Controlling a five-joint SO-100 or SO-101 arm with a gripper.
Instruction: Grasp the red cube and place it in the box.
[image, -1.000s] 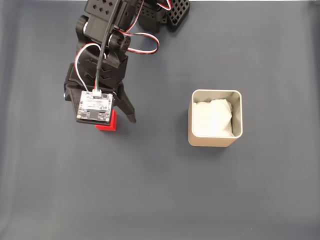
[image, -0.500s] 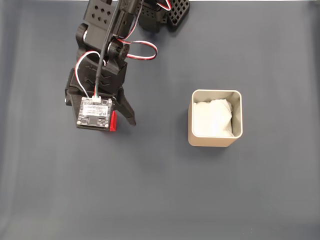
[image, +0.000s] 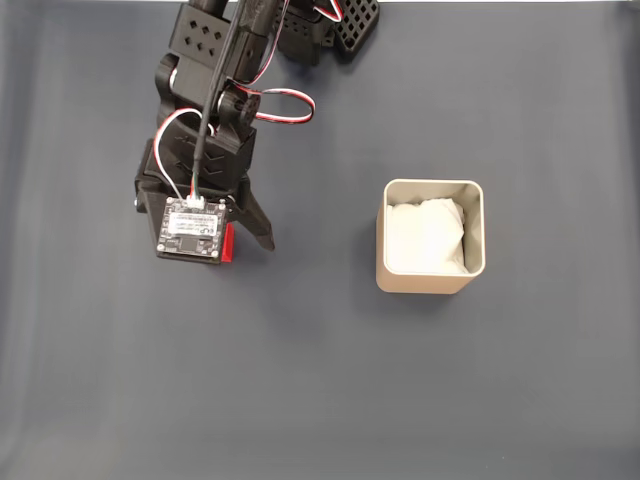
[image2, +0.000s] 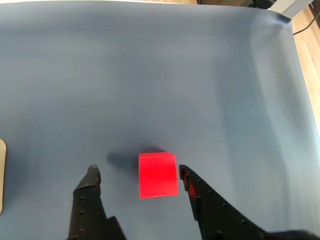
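Surface (image: 480, 400): dark blue-grey sheet, carrying all items. Arm (image: 215, 90): black, reaching down from 12 o'clock in fixed view, wrist camera board facing up, hiding most of what sits beneath. Box (image: 381, 262): beige, white paper lining, at 3 o'clock of the arm, well apart, awaiting delivery. Gripper (image2: 139, 176): jaws spread wide, straddling the cube for a pinch, one finger near its left face at 9 o'clock, the other off at 3 o'clock. Red cube (image2: 157, 175): resting on surface between jaws, ungrasped. Versus a second ago: gripper lowered further over cube, less red visible in fixed view.
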